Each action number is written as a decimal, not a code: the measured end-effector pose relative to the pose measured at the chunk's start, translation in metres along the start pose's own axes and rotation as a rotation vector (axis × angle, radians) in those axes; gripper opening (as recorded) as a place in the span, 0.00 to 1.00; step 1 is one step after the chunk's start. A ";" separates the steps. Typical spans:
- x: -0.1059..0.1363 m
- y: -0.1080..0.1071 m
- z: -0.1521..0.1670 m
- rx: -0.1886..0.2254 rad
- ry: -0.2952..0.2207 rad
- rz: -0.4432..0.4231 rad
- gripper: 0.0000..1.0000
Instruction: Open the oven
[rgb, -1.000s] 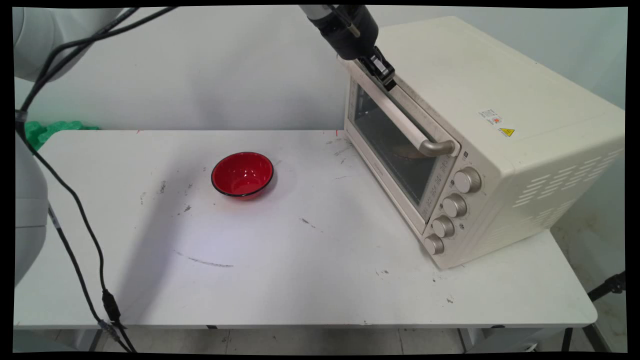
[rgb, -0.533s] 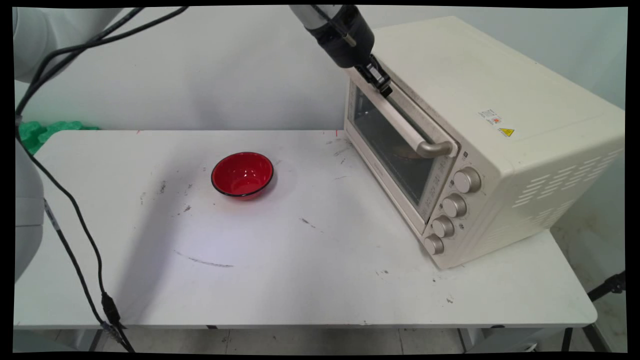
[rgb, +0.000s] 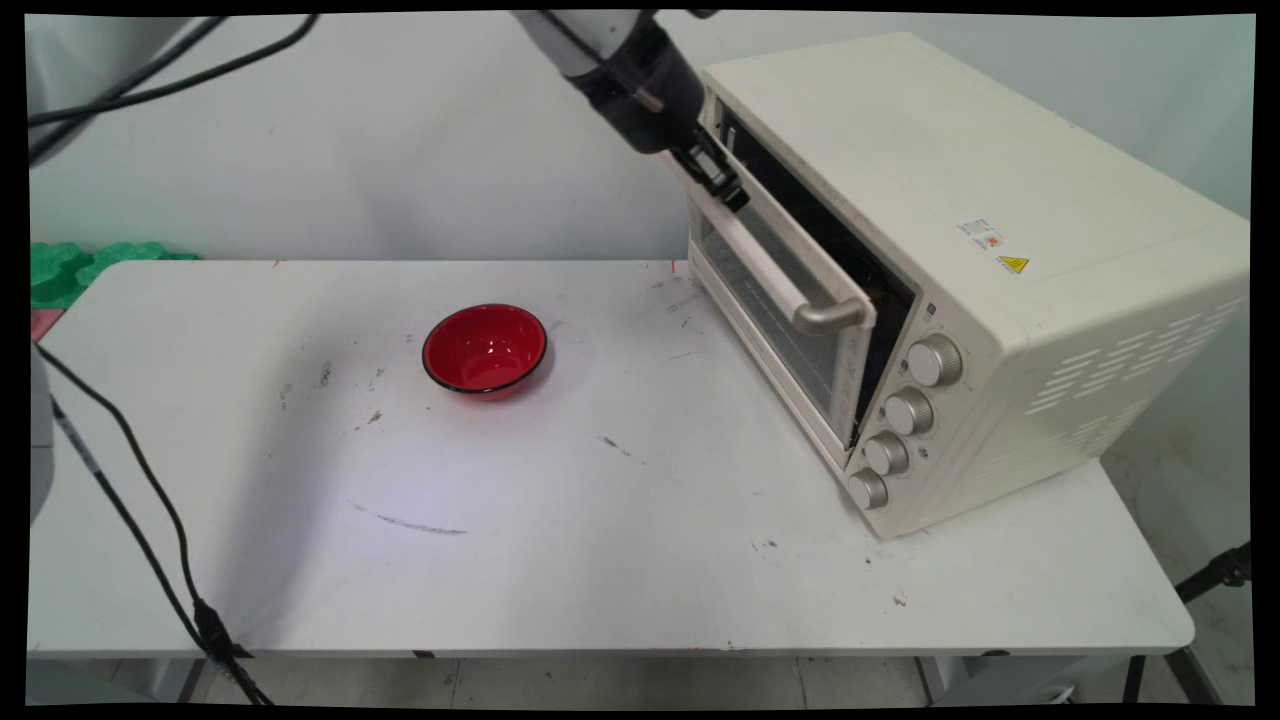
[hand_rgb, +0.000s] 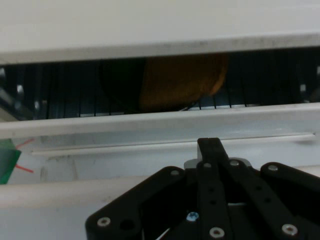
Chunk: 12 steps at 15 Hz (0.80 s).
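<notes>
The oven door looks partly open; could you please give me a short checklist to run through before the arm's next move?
1. Claw at the top edge of the oven door: ok.
2. Claw's hold on the door: cannot tell.
3. Door ajar, dark gap along its top: ok.
4. Table in front of the door free of objects: ok; red bowl sits well to the left.
5. Brown item on the rack inside the oven: cannot tell what it is.

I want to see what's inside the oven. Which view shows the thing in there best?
The hand view: through the gap above the door, a brown, rounded thing sits on the rack. The main view shows only the oven, its door ajar and a dark gap.
</notes>
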<state>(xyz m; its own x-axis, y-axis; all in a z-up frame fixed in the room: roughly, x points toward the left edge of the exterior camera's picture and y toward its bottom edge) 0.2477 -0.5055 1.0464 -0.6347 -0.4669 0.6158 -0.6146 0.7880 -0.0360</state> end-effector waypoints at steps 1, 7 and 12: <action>-0.007 0.000 -0.004 -0.005 0.003 0.000 0.00; -0.049 0.001 -0.017 -0.024 0.006 0.021 0.00; -0.086 0.003 -0.017 -0.035 0.007 0.052 0.00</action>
<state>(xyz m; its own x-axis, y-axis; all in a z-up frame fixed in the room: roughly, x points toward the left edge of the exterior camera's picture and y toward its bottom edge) 0.3085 -0.4558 1.0071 -0.6619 -0.4217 0.6197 -0.5639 0.8248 -0.0410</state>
